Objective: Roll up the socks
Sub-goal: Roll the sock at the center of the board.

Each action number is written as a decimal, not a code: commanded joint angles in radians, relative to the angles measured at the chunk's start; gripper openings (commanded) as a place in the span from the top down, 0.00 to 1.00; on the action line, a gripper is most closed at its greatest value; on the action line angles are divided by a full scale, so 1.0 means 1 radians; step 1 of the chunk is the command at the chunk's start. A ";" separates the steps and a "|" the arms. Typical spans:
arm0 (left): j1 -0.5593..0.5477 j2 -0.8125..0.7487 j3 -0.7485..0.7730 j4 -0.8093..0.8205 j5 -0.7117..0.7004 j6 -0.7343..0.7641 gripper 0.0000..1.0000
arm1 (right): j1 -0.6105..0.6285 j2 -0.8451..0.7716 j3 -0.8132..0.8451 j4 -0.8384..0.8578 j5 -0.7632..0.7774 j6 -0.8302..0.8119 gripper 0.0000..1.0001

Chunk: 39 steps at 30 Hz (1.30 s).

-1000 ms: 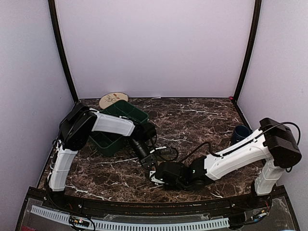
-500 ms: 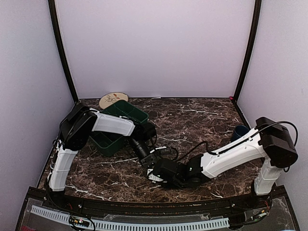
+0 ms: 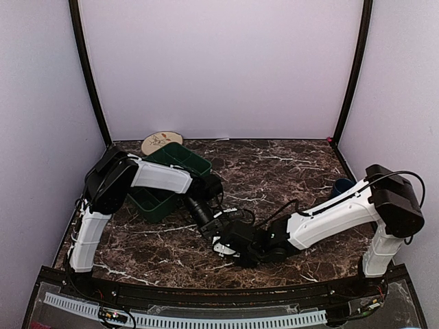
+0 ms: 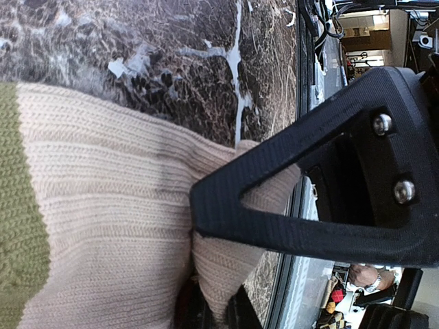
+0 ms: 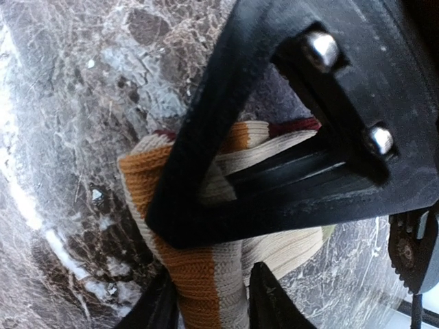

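A tan ribbed sock [image 4: 110, 205] with an olive-green patch lies on the marble table. My left gripper [image 4: 214, 305] is shut on a fold of it. In the right wrist view its cuff [image 5: 147, 179] shows orange, cream and dark-red stripes, and my right gripper [image 5: 209, 301] is closing on that cuff. In the top view the left gripper [image 3: 211, 228] and the right gripper [image 3: 230, 248] meet at the front middle of the table. They hide nearly all of the sock; only a pale bit [image 3: 221, 247] shows. The pink sock is out of view.
A green divided bin [image 3: 168, 179] stands at the left under the left arm. A round beige plate [image 3: 162, 142] leans at the back wall. A dark blue cup [image 3: 341, 189] sits at the right. Black cables [image 3: 240, 218] loop beside the grippers.
The right arm has barely moved, but its gripper has closed further. The left arm has stayed put.
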<state>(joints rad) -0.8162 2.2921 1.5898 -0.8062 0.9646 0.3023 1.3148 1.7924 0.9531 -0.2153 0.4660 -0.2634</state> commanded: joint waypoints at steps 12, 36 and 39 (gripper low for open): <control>0.027 0.040 0.004 -0.024 -0.179 -0.052 0.96 | -0.048 -0.009 -0.004 -0.111 -0.154 0.039 0.94; 0.119 -0.234 -0.257 0.290 -0.370 -0.250 0.63 | -0.133 0.028 0.125 -0.186 -0.282 0.087 0.98; 0.127 -0.290 -0.335 0.361 -0.404 -0.273 0.63 | -0.153 0.038 0.160 -0.208 -0.332 0.101 0.98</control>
<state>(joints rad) -0.7067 2.0708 1.3472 -0.5472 0.7147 0.0753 1.1912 1.8080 1.0599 -0.3805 0.2070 -0.1974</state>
